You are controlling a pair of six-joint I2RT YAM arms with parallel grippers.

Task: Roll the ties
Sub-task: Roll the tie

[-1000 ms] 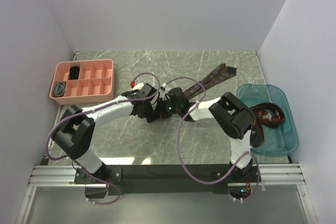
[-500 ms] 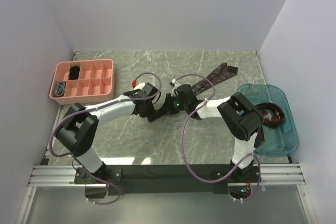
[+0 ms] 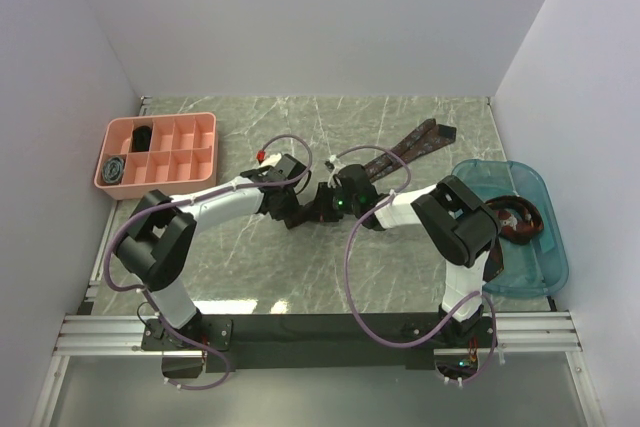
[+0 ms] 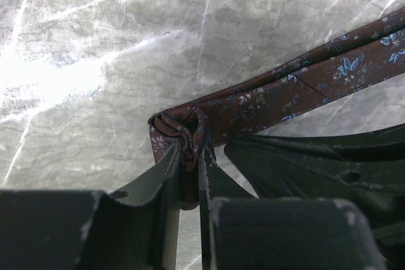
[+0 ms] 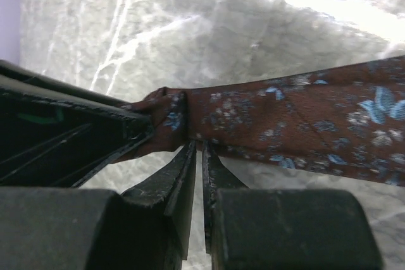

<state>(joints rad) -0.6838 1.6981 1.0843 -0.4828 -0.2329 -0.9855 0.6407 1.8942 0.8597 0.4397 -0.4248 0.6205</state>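
One tray (image 3: 213, 152), one bin (image 3: 525, 272), two arms, two pincers. Ties: one long tie (image 3: 400, 152) out on the worktop (image 3: 260, 267); two coils in the tray, a black coil (image 3: 143, 135) in a far compartment and a grey-blue coil (image 3: 113, 168) in the near left corner one; and a maroon heap (image 3: 515, 219) in the bin, its count impossible to tell

The tie is dark brown-maroon, sprinkled with small pale blue flowers and specks. It lies flat to the right of the tray, slanting from a spot off the tray's near right corner away to the far right, where its broad end rests. In the left wrist view it runs as two layers side by side. The end nearer the tray is bunched into a small crumpled fold

The left arm (image 3: 215, 202) stretches low past the tray's near side. The left pincer (image 4: 190, 148) is clenched on that fold, with cloth squeezed between its fingers (image 4: 171, 175). The right arm (image 3: 455, 222) bends its elbow beside the bin, far right of the tray, and its forearm points back toward the tray. The right pincer (image 5: 197, 147) sits just beside the left one, nose to nose. Its jaws stand almost together with a thin slit between, the tips at the tie's near edge just past the fold. Whether they nip any cloth cannot be told
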